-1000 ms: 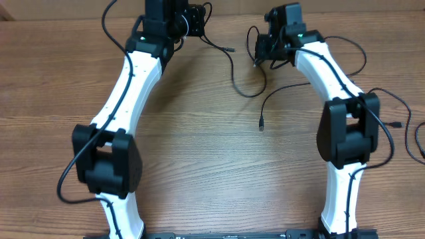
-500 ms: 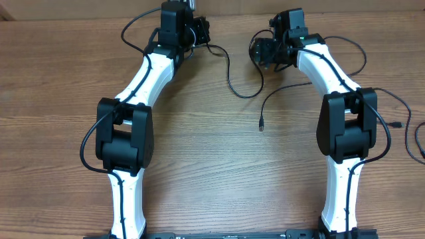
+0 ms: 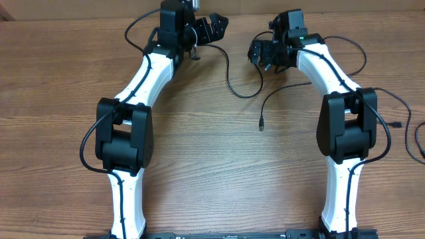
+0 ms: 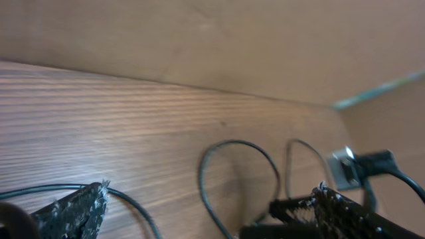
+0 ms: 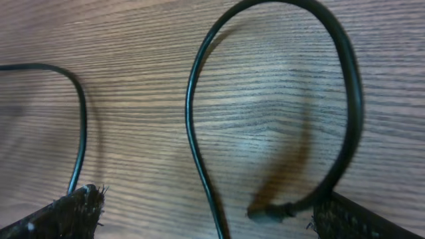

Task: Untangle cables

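Thin black cables lie on the wooden table between my two grippers, one curving down to a small plug. My left gripper stands open at the far edge, above one cable end. In the left wrist view its gripper spreads wide over a cable loop, gripping nothing. My right gripper is open too. In the right wrist view its gripper straddles a thin cable, and a plug end lies just inside the right finger.
More black cords trail at the right: one ends in a plug, another loops at the table's right edge. Part of my right arm shows by the back wall in the left wrist view. Both white arms reach to the far side.
Both grippers have gone from shut to open. The left arm's elbow swung right, then its jaws spread. The cable between the grippers now lies slack on the table.
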Available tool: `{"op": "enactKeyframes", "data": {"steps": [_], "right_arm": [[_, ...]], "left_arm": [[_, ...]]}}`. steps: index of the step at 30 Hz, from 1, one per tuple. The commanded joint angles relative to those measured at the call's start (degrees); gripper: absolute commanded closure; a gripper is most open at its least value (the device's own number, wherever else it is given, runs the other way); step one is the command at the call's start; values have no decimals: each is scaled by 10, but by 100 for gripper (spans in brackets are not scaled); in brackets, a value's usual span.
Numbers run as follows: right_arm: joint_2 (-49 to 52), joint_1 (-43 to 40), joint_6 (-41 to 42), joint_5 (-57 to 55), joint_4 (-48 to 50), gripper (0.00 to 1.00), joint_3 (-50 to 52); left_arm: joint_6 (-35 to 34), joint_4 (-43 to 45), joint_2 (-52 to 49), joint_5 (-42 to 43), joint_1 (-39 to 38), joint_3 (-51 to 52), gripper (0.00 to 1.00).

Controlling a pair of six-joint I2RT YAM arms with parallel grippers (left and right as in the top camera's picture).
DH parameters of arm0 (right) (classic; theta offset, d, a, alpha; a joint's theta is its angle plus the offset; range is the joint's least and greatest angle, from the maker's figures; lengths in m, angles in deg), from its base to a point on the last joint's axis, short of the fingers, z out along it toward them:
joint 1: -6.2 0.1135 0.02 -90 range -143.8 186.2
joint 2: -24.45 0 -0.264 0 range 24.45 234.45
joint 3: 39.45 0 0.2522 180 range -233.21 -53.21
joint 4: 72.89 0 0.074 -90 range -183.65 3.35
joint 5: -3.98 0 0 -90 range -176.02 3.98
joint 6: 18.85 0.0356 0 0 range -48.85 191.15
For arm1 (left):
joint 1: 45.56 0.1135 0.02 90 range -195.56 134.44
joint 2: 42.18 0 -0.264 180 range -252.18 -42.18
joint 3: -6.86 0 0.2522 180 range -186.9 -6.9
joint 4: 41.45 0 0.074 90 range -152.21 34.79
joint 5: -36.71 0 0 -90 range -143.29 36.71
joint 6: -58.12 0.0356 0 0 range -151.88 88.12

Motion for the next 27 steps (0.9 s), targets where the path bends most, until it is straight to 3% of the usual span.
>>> {"op": "enactKeyframes", "data": {"steps": [1,5,8,11,18,22,25,27], "right_arm": [[-79,-1,-3,-10,-3,0,-16],[-137,-1,-3,-22,-16,0,-16],[-179,-1,-3,-47,-33,0,-16],[-221,-1,-3,-75,-52,0,-16],[-269,-1,-3,-116,-121,0,-16],[-278,-1,1,-211,-194,0,-16],[-279,-8,71,-317,-259,0,-16],[-279,-21,111,-313,-298,0,-15]], "left_arm": [[-5,3,-2,107,8,-51,0],[-5,-7,-1,180,8,-111,0],[6,-67,5,170,8,-172,0],[61,-190,19,100,6,-239,0],[167,-512,66,-167,-13,-345,0],[184,-638,105,-221,-23,-350,0],[200,-708,131,-249,-38,-350,0],[216,-736,140,-253,-56,-350,0]]}}
